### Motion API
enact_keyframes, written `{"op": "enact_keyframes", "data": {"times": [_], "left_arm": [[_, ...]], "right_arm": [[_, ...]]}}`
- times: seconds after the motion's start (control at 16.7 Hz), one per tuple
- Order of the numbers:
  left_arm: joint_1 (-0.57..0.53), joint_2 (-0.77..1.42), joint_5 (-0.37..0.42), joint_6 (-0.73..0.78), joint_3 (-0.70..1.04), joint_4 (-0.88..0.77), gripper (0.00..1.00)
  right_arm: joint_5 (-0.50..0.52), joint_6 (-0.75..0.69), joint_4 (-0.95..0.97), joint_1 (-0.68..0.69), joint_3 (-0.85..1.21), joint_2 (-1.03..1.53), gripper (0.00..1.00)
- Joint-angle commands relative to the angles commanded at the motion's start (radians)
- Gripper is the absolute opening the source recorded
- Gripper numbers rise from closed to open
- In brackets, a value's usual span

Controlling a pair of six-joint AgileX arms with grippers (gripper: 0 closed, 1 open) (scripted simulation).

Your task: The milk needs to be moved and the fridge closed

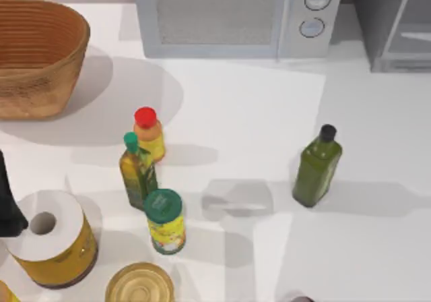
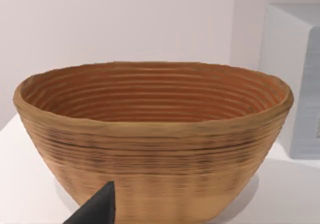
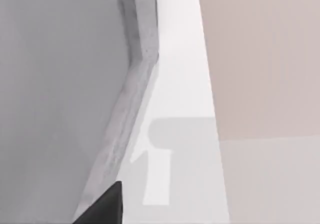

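The milk is out of view. The fridge (image 1: 397, 25), a grey cabinet with a pale-framed door, stands at the table's back right corner. Its grey wall (image 3: 60, 84) is close in front of the right wrist camera, where a dark edge of my right gripper (image 3: 102, 206) shows low in the picture. My left arm (image 1: 7, 204) is at the table's left edge, and a dark part of my left gripper (image 2: 97, 210) points at the woven basket (image 2: 155, 139).
A light grey microwave (image 1: 229, 15) stands at the back centre and the basket (image 1: 34, 56) at the back left. A red-capped bottle (image 1: 148, 133), an oil bottle (image 1: 138, 170), a green-lidded can (image 1: 165, 221), a dark green bottle (image 1: 316, 167) and two round tins (image 1: 54, 241) stand in front.
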Motion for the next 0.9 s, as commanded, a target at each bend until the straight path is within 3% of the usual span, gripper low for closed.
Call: {"op": "enact_keyframes", "data": {"times": [0.24,0.54,0.72,0.9], "left_arm": [[0.000,0.000,0.000,0.000,0.000,0.000,1.00],[0.000,0.000,0.000,0.000,0.000,0.000,1.00],[0.000,0.000,0.000,0.000,0.000,0.000,1.00],[0.000,0.000,0.000,0.000,0.000,0.000,1.00]], "right_arm": [[0.179,0.162,0.084,0.273,-0.080,-0.046,1.00],[0.488,0.408,0.227,0.665,-0.187,-0.154,1.00],[0.611,0.518,0.281,0.788,-0.248,-0.202,1.00],[0.641,0.547,0.292,0.818,-0.270,-0.214,1.00]]}}
